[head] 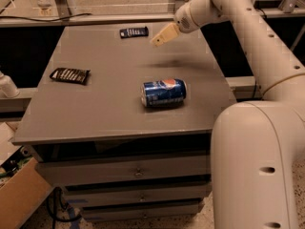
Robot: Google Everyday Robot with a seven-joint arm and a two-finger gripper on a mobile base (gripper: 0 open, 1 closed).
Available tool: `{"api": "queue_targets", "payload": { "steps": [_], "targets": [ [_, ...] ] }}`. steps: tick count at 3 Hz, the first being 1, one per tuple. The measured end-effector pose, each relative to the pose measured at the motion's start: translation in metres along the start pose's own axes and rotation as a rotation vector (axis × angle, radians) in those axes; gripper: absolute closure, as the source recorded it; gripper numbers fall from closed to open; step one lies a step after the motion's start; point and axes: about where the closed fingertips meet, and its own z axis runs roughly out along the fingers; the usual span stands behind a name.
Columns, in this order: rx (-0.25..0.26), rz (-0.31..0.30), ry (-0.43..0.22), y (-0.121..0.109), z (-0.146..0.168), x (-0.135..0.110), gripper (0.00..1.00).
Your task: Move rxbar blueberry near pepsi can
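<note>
The rxbar blueberry (134,32) is a small dark navy wrapper with white lettering. It lies flat at the far edge of the grey table (105,109). The pepsi can (163,92) is blue with the round logo and lies on its side near the middle right of the table. My gripper (158,38) hangs above the table's far right part, just right of the rxbar and a little above it, touching neither it nor the can. It holds nothing that I can see.
A black-brown wrapper with pale stripes (70,75) lies at the table's left side. My white arm (257,42) reaches in from the right. Drawers (138,173) sit under the table top. A cardboard box (19,199) stands on the floor at the left.
</note>
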Motion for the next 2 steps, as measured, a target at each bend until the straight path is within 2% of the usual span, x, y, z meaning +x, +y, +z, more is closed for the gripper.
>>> {"api": "queue_targets", "payload": {
  "steps": [2],
  "targets": [
    [0.085, 0.076, -0.045, -0.031, 0.051, -0.012, 0.0]
  ]
}}
